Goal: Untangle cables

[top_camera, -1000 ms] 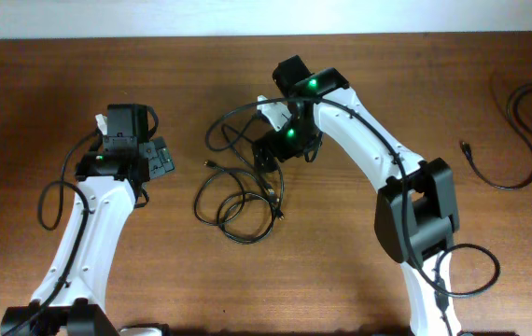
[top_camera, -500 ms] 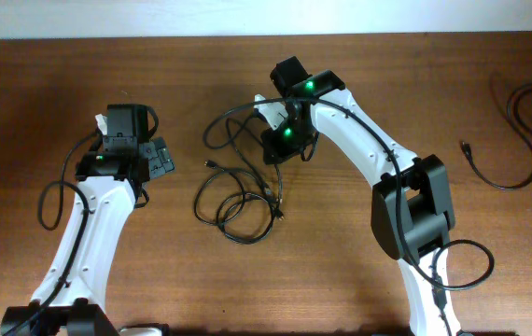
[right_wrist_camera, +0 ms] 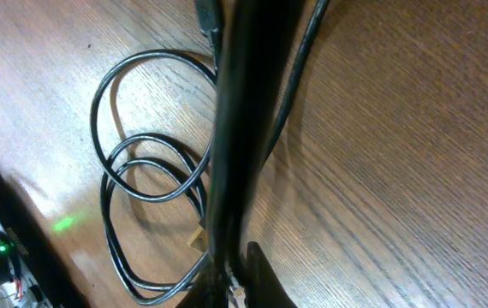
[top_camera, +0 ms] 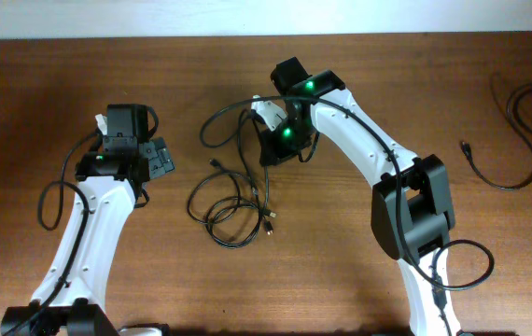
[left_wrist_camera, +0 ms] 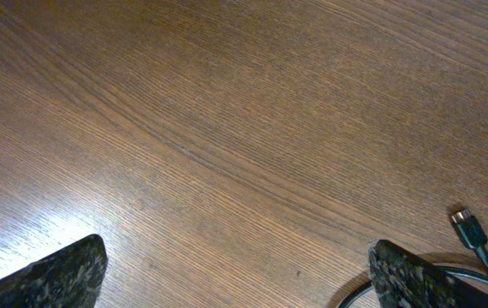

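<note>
The cables (top_camera: 231, 207) lie as a tangle of thin black loops on the wooden table (top_camera: 341, 243) between the two arms. One strand arcs up from the tangle to my right gripper (top_camera: 268, 152), which is shut on the cables at the tangle's far right edge. In the right wrist view, blurred black strands (right_wrist_camera: 235, 128) run straight down into my shut right gripper (right_wrist_camera: 240, 275), and loose loops (right_wrist_camera: 145, 167) lie on the wood to the left. My left gripper (top_camera: 161, 159) stands wide open to the left of the tangle, over bare wood (left_wrist_camera: 235, 278). A plug end (left_wrist_camera: 469, 229) shows beside its right fingertip (left_wrist_camera: 402, 274).
A separate black cable (top_camera: 516, 140) with a small plug lies curved at the table's far right. The table's back edge meets a white wall (top_camera: 247, 14) along the top of the overhead view.
My right gripper has shut on the cables. The tangle has slid slightly to the left and toward the front. The left arm has not moved.
</note>
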Action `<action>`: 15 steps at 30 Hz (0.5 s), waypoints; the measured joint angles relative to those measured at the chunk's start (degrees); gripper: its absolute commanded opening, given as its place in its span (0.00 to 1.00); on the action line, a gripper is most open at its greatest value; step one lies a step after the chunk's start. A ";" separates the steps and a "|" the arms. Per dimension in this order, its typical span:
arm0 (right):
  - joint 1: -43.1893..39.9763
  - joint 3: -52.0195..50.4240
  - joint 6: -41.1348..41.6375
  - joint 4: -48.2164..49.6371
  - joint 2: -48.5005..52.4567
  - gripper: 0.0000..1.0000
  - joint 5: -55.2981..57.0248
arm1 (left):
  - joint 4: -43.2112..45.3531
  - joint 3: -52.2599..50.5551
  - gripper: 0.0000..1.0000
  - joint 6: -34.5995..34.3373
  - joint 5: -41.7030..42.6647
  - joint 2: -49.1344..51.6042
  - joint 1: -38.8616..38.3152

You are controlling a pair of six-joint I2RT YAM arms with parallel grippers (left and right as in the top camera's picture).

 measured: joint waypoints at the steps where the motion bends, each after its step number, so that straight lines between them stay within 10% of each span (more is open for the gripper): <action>1: 0.00 0.00 0.00 -0.02 0.00 0.04 -0.37 | 0.00 0.00 0.99 0.00 0.00 0.00 0.00; 15: 0.00 43.74 0.15 -25.79 1.70 0.04 1.62 | 0.02 0.00 0.99 0.00 0.00 0.00 0.00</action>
